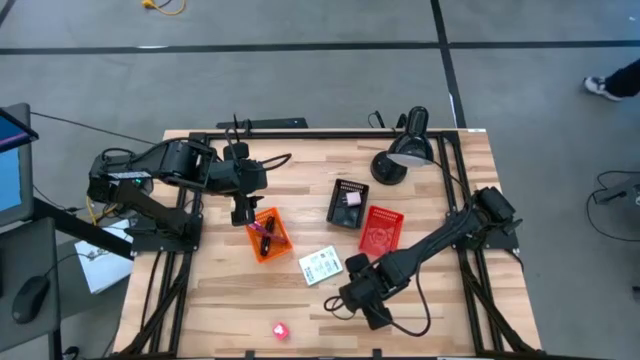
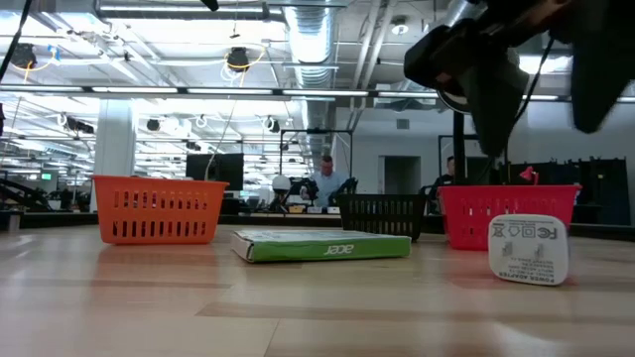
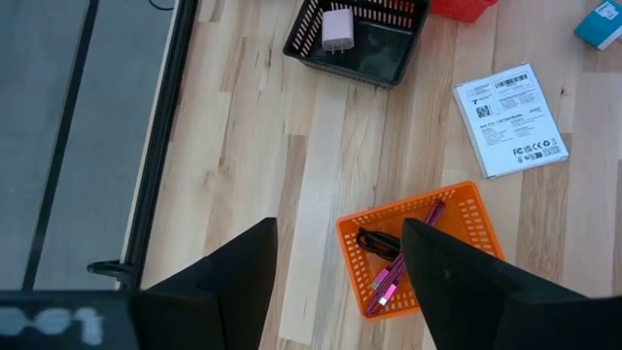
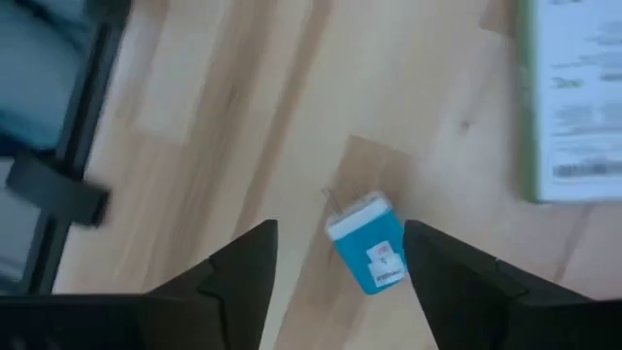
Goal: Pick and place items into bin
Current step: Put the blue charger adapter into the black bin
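Observation:
My left gripper (image 1: 240, 212) is open and hangs above the table beside the orange bin (image 1: 268, 236). That bin holds a purple cord and a black cord (image 3: 394, 262). My right gripper (image 1: 353, 288) is open and hovers above a small blue-and-white block (image 4: 367, 249), which lies on the wood and shows between the two fingers; in the low view the gripper (image 2: 496, 84) is clear above it. A white card-like packet (image 1: 320, 265) with a green edge lies flat next to the block. A pink cube (image 1: 280, 330) sits near the table's near edge.
A black bin (image 1: 347, 203) holds a small white plug-like item (image 3: 338, 29). A red bin (image 1: 380, 228) stands right of it. A black desk lamp (image 1: 405, 155) is at the far right. People sit in the room beyond the table (image 2: 325, 183).

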